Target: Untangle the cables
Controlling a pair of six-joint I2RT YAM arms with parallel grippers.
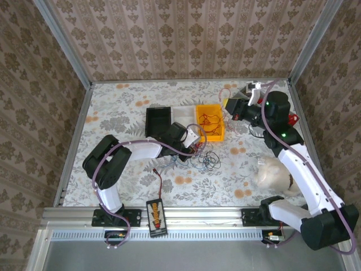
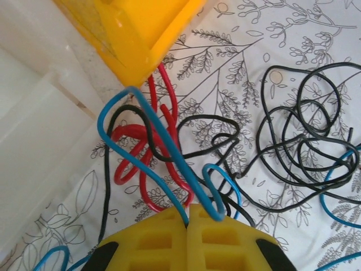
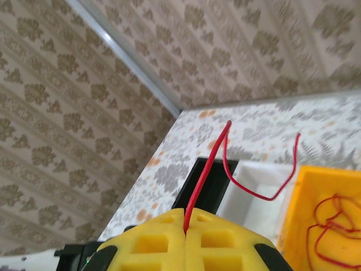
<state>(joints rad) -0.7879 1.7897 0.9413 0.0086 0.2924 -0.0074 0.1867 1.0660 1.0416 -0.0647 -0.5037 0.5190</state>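
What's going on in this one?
The left fingers are shut on a thin blue wire, whose loop is threaded with red wire on the floral table beside the yellow plastic bin. The right fingers are shut on a separate thin red wire, lifted into the air near the bins. A knot of black wire lies on the table, not yet sorted.
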